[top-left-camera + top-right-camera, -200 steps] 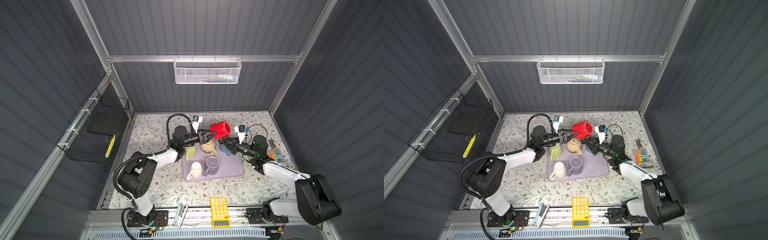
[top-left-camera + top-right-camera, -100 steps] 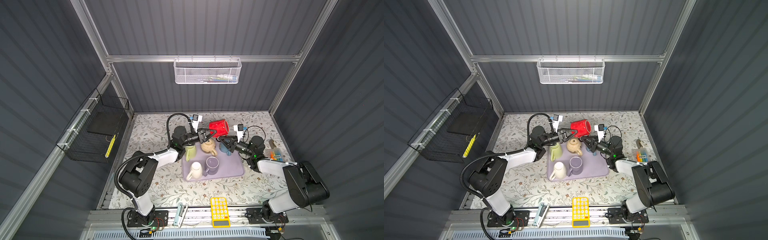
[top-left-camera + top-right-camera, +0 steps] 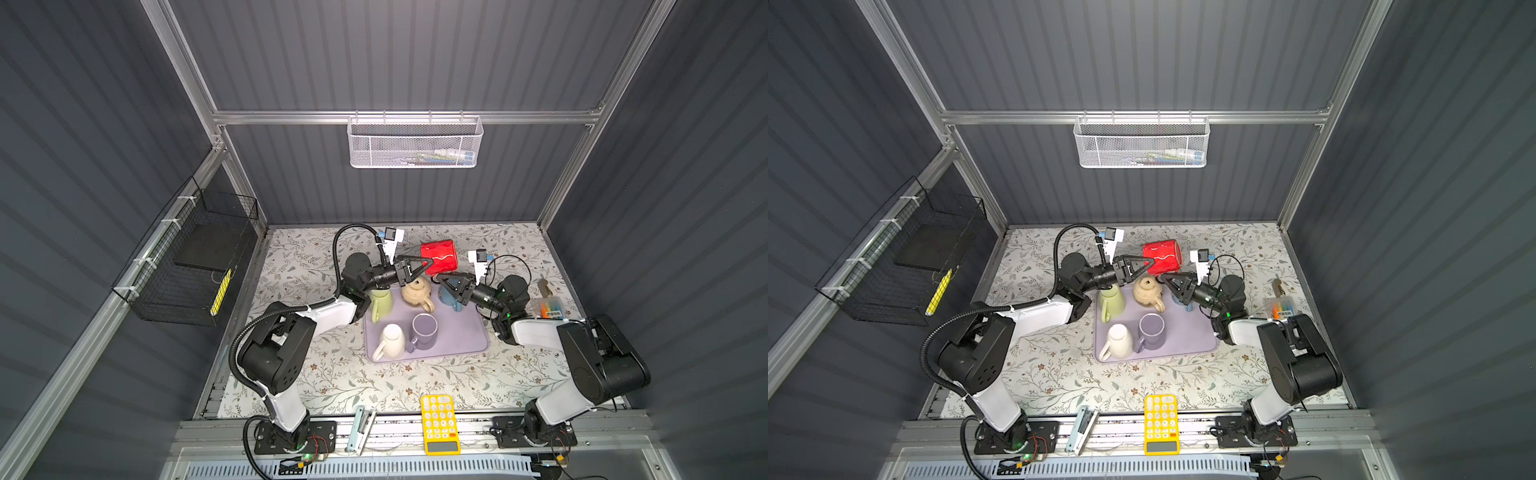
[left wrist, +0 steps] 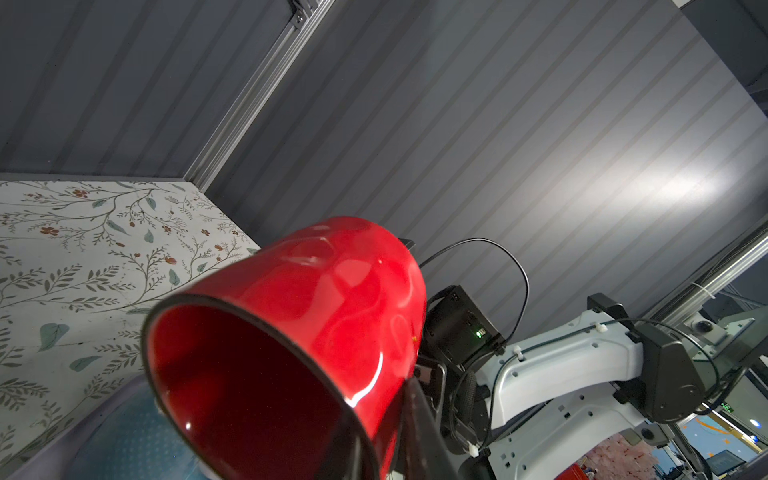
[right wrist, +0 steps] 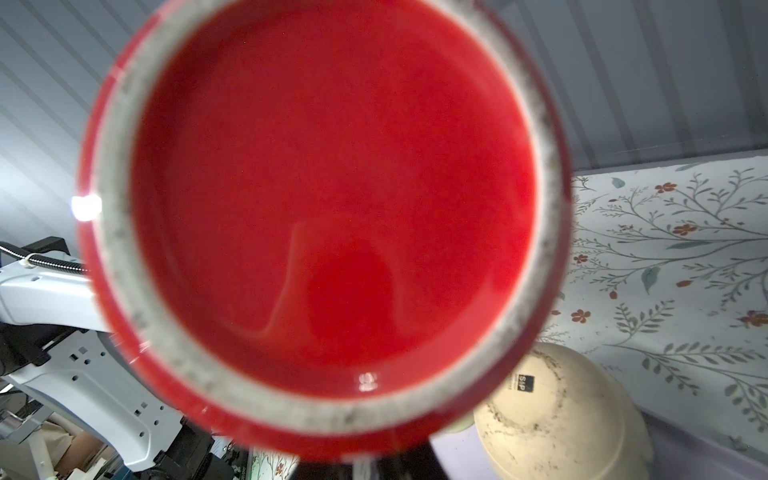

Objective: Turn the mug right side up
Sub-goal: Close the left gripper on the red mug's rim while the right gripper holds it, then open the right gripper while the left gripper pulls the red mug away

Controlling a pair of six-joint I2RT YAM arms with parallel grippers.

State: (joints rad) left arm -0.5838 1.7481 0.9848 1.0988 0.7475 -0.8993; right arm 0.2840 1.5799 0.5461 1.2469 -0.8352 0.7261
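Above tray (image 3: 457,336), red mug (image 3: 438,258) sideways, rim between left fingers (image 4: 424,436).

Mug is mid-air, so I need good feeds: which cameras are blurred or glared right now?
Right wrist view: red mug base fills the frame, soft and out of focus, one glare spot at its edge. Left wrist view: mug sharp, glossy highlights, bright patch on the wall. Both top views: sharp, evenly lit.

I am closing my left gripper (image 3: 428,262) onto the red mug (image 3: 439,257) rim, after its jaws stood apart a second ago. My right gripper (image 3: 440,278) is levelling the mug, its elbow drawing inward.
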